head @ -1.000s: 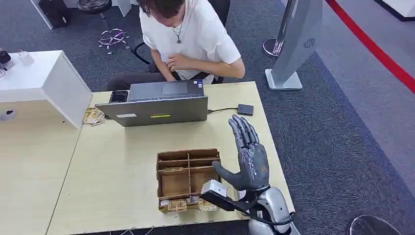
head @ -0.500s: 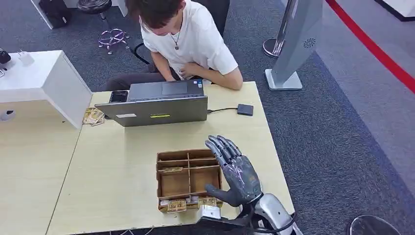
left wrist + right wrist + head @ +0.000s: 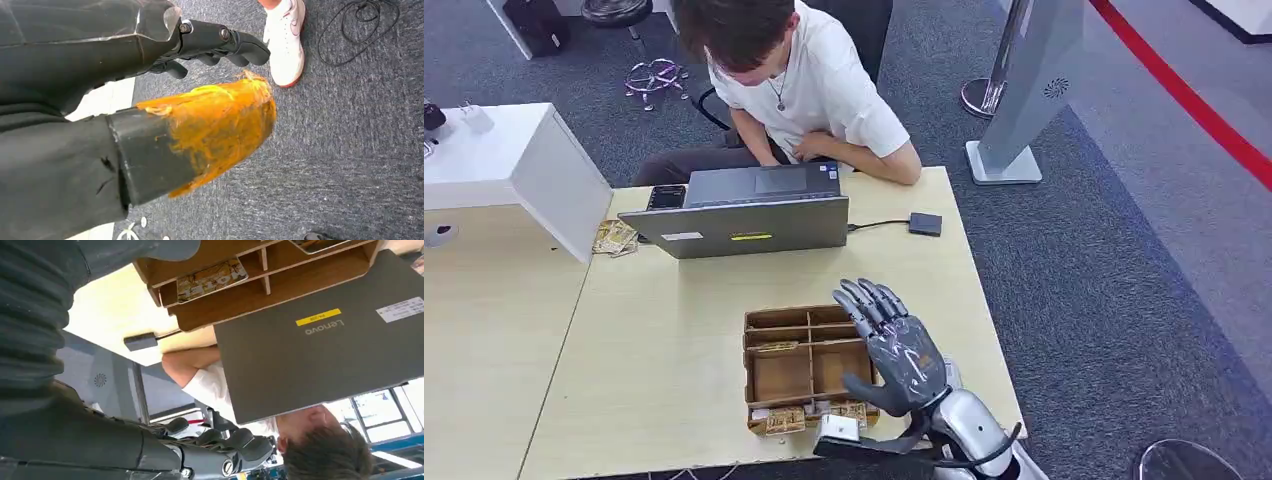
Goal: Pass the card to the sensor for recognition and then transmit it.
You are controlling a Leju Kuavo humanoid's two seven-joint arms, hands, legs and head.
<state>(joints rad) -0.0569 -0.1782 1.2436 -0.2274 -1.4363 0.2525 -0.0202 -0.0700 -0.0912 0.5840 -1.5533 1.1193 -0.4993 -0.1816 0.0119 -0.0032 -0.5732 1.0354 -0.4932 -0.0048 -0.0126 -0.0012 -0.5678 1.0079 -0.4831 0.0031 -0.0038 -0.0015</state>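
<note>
Fingers of right hand spread and nearly straight, thumb out to the side, nothing held. Positioned over the right edge of the wooden box, palm facing forward toward the box and the laptop. Compared with a second ago: pulled back from the open tabletop near the small black sensor and lowered toward the box; over the last half second only a slight shift further left and down. Reads as the reach for a card, not yet a grasp. Cards lying in the front row of the box, near edge, just left of the thumb; one more card flat in a middle compartment, visible from the right wrist. Sensor well apart, beyond the box, cabled to the laptop. Person seated behind the laptop, leaned slightly further forward than a second ago. Left hand hanging over carpet, fingers loosely curled, nothing held; orange wrap on the thumb. Task barely begun: pick, scan and handover all pending.
</note>
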